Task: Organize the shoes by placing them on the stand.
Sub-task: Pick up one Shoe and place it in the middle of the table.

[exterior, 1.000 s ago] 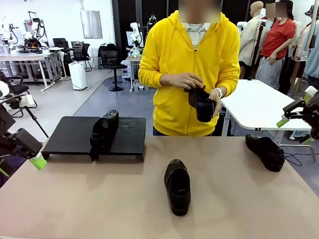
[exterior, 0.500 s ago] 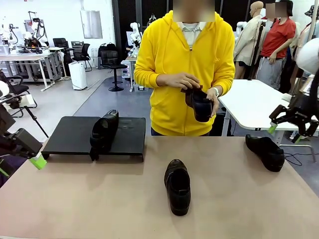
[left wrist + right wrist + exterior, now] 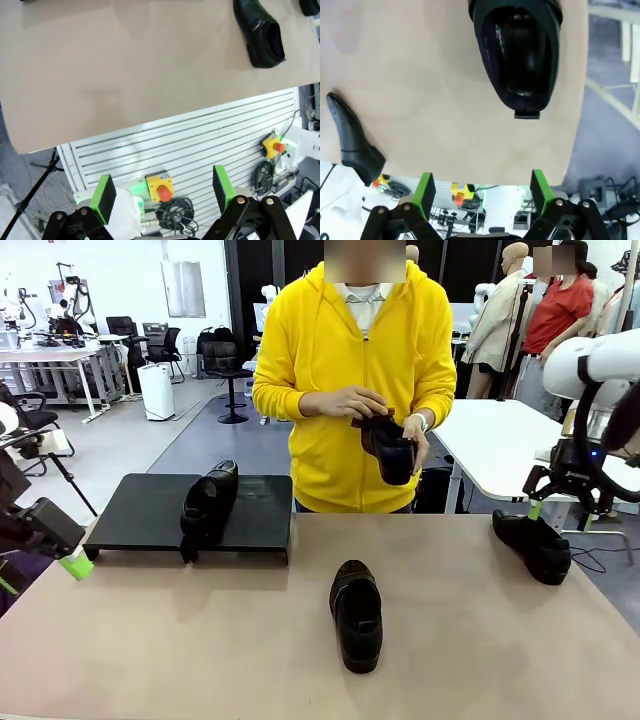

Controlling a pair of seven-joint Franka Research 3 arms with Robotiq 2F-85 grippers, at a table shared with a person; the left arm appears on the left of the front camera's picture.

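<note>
Right fingers [image 3: 567, 504] spread empty over the shoe [image 3: 533, 545] just beneath: approach step; next, I judge, lower and clench.

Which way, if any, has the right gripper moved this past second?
Yes. In the front view the right gripper came left and down, from the right edge to just above the rightmost black loafer.
</note>
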